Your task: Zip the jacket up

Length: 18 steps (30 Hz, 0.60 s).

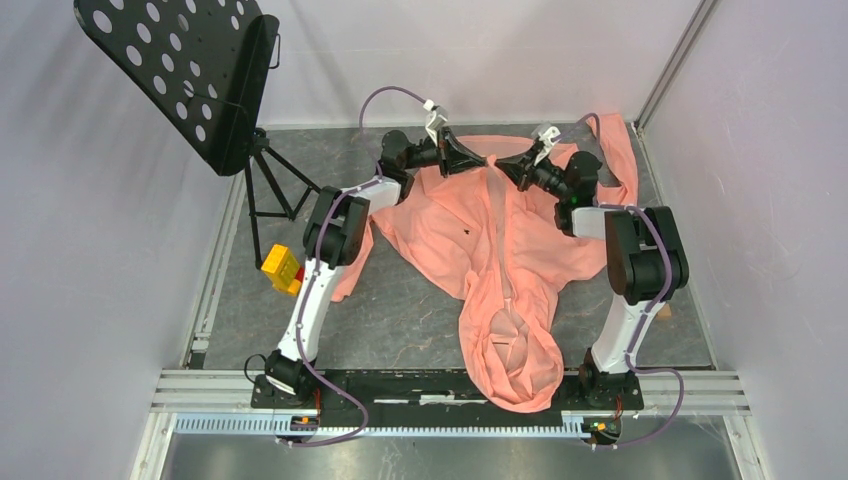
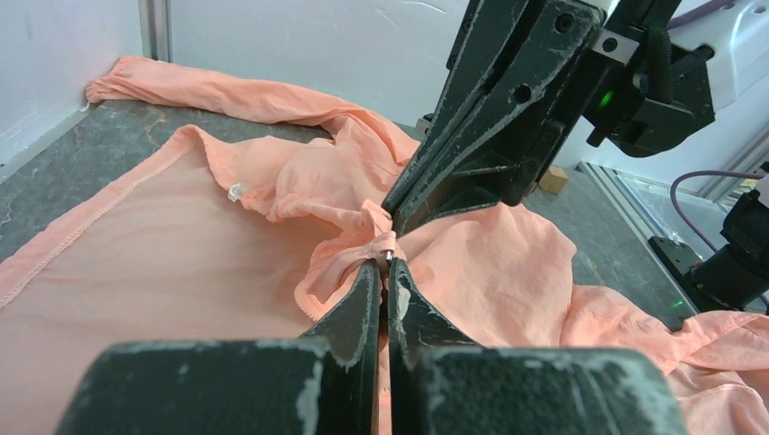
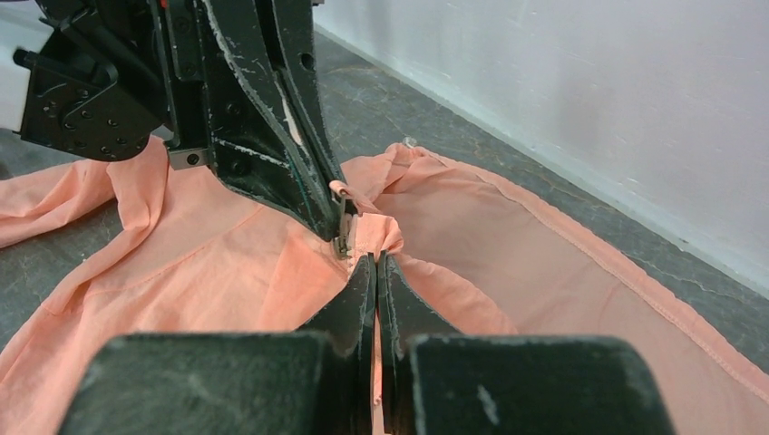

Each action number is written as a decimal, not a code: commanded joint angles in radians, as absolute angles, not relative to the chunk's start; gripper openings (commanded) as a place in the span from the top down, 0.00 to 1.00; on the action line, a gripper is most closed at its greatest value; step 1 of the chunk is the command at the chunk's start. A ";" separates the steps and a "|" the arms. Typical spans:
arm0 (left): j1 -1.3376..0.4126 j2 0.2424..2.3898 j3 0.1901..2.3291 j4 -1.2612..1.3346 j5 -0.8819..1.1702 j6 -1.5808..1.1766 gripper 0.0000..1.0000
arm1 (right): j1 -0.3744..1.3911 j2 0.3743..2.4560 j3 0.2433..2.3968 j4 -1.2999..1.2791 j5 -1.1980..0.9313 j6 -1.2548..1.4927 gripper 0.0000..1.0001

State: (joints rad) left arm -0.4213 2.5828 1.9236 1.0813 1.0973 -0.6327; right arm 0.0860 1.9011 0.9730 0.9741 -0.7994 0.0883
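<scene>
My left pincer (image 2: 383,270) and right pincer (image 3: 376,267) both clamp the jacket (image 1: 430,215) hem, tip to tip at top centre of the overhead frame; its zipper (image 1: 500,240) runs straight down-frame toward the hood (image 1: 515,360), nearer my bases

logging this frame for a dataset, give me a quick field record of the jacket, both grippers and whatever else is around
jacket: salmon-pink, spread on the table, hood toward the arm bases
zipper strip: paler, runs down the middle; how far it is closed cannot be told
dark mark: small, left of the strip
left gripper: shut on jacket fabric at the far end
right gripper: shut on jacket fabric, tip to tip with the left
other items: black perforated music stand; yellow block beside the left arm
</scene>
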 commanded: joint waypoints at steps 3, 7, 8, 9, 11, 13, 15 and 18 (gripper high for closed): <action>-0.401 2.506 1.905 1.157 1.070 -0.670 0.98 | 0.106 1.893 1.028 0.907 -0.800 0.013 1.00; -0.394 2.511 1.905 1.178 1.066 -0.690 0.98 | 0.113 1.894 1.034 0.889 -0.794 0.008 1.00; -0.393 2.511 1.906 1.191 1.064 -0.702 0.98 | 0.113 1.893 1.032 0.888 -0.787 0.008 1.00; -0.390 2.512 1.907 1.200 1.062 -0.712 0.98 | 0.113 1.893 1.032 0.884 -0.780 0.008 1.00; -0.389 2.516 1.909 1.209 1.061 -0.722 0.98 | 0.112 1.894 1.038 0.872 -0.778 0.009 1.00; -0.389 2.517 1.912 1.211 1.061 -0.726 0.98 | 0.113 1.894 1.039 0.878 -0.779 0.008 1.00; -0.388 2.519 1.911 1.217 1.063 -0.732 0.98 | 0.113 1.897 1.041 0.881 -0.777 0.008 1.00; -0.389 2.521 1.915 1.218 1.063 -0.738 0.98 | 0.116 1.901 1.042 0.902 -0.780 0.025 1.00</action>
